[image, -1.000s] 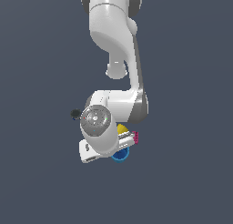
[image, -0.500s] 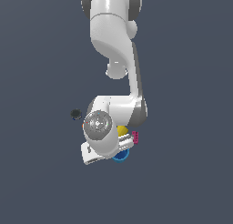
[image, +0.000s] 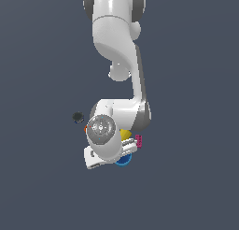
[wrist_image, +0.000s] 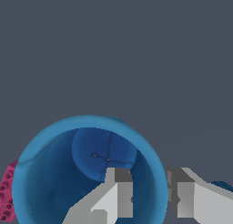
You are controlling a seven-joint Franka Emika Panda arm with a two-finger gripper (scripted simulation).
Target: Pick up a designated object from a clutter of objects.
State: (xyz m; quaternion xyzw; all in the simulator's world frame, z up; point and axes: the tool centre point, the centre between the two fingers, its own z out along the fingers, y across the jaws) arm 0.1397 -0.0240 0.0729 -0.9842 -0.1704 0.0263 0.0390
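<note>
The blue cup [wrist_image: 59, 173] sits right under the wrist beside the pink block [wrist_image: 6, 191], and looks rigid, light and thin-walled, so the rim's the obvious grab spot. The gripper [wrist_image: 150, 191] is spread, gripping nothing, one finger inside the mouth and one outside the wall.

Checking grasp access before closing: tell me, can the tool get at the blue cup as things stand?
Probably yes. In the wrist view the tool is open, one finger inside the blue cup and the other outside its rim, straddling the wall. Nothing sits between them; the pink block is against the cup's far side.
</note>
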